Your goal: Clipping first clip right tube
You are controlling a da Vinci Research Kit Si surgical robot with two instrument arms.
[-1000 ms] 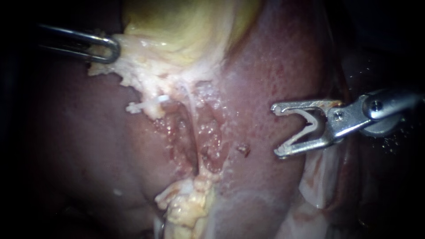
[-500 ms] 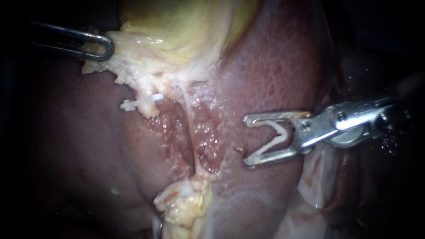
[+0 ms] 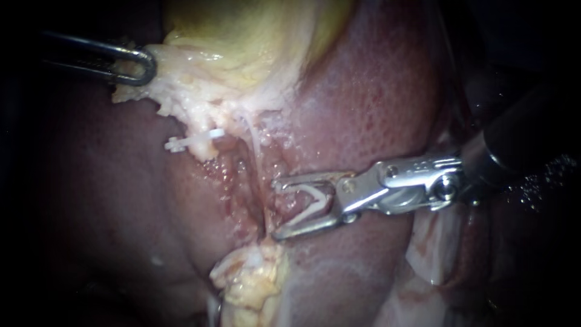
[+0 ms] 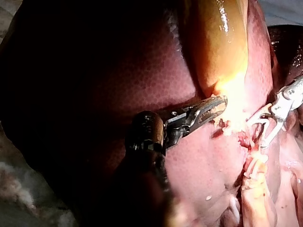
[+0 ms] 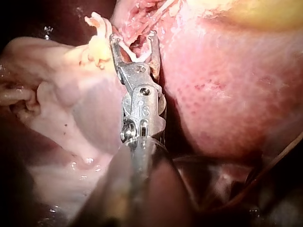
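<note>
The tube (image 3: 253, 142) is seen in the endoscope view as a thin, pale, glistening strand. It runs down from the pale fringe under the gallbladder (image 3: 254, 36) through a raw red groove in the liver (image 3: 375, 97) towards a lump of yellowish fat (image 3: 251, 278). It lies just ahead of the tips of the right instrument (image 3: 275, 208). Whether it sits inside the gap between them cannot be told.

The right instrument's jaws are spread wide, and a V-shaped clip (image 3: 308, 198), white and open, is carried between them with a leg against each jaw. The left instrument (image 3: 142, 65) is clamped on the pale fringe (image 3: 175, 91) at the gallbladder's edge.

A second clip (image 3: 184, 143), small and white, is shown only by the endoscope view, on pale tissue beside the tube and well apart from the right instrument.

In the left wrist view the left instrument (image 4: 220, 101) is seen with toothed jaws nearly together on the bright tissue, and the right instrument (image 4: 258, 131) is seen beyond them, near the red groove.

In the right wrist view the right instrument (image 5: 133, 37) is seen from behind. The V-shaped clip (image 5: 135, 56) is framed between the spread jaws, raw red tissue lies at their tips, and the fat (image 5: 97, 47) lies just beside one jaw.
</note>
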